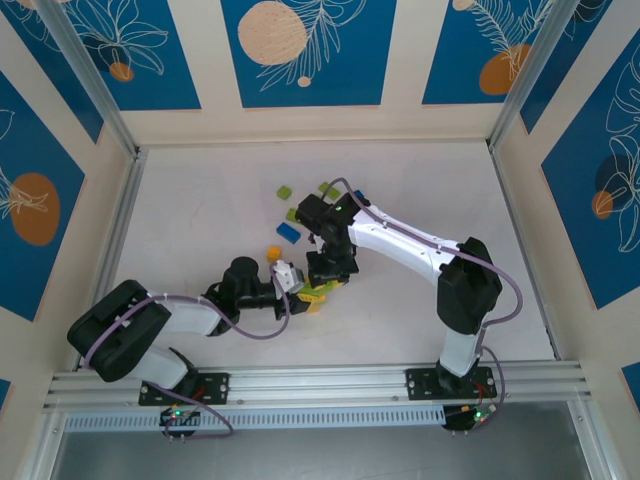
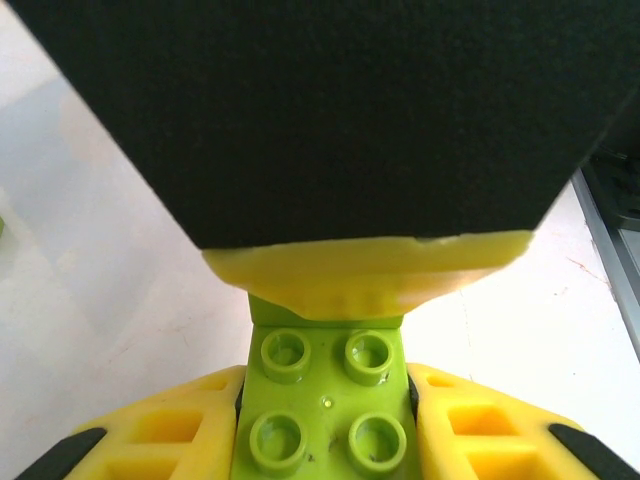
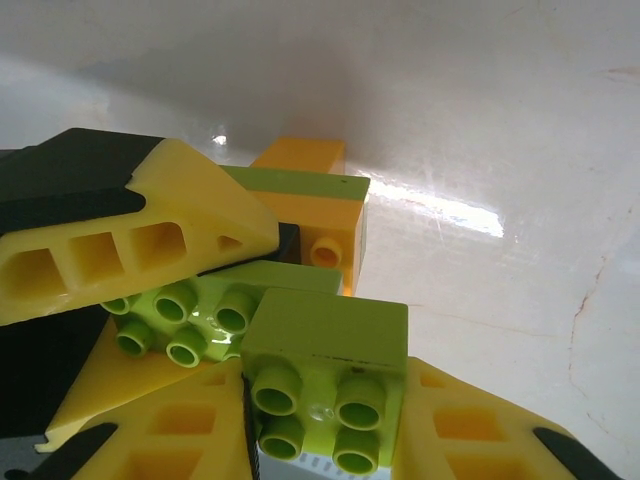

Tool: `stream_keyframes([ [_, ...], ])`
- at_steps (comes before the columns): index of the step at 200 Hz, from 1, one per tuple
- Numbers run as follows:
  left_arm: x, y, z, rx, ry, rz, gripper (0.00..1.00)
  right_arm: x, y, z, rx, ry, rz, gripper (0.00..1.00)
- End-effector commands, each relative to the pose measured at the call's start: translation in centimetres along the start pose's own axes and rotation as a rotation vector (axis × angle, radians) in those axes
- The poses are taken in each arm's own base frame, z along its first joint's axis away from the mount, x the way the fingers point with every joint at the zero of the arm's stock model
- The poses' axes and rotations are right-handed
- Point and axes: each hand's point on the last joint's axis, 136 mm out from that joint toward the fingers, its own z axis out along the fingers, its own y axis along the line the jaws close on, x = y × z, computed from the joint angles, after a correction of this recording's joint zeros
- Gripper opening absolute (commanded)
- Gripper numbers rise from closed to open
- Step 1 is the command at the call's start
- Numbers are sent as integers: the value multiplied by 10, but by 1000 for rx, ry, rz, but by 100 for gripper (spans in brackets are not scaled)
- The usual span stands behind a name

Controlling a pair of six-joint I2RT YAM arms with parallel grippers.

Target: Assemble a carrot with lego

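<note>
Left gripper [image 2: 325,415] and right gripper [image 3: 325,405], each pinching a lime brick [image 3: 325,340] beside the orange brick [image 3: 337,232], are risking a misaligned, slipping join.

Bright, even overhead light leaves soft shadows on the white counter [image 1: 200,210]. Glare streaks it in the right wrist view; the green brick [image 3: 325,385] carries small glossy highlights.

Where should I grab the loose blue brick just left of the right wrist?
Probably pinch the blue brick across its short width, coming straight down: it lies flat on the table, oblong, and apart from its neighbours.
</note>
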Motion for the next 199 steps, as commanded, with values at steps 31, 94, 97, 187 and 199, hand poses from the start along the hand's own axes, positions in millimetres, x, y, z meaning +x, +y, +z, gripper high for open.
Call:
stream_keyframes([
  [31,7,6,3,-9,36,-18,28,13,-22,30,150,108,7,36],
  [94,8,6,5,-4,42,-18,28,-6,0,-1,63,-27,-45,70],
  [97,9,6,5,-6,43,-19,28,-7,1,-3,56,-34,-45,71],
  [187,8,7,5,-11,45,-18,34,-6,0,-50,18,-150,-65,77],
  [199,8,7,5,-9,46,-20,36,-6,-10,-55,50,-165,-48,77],
])
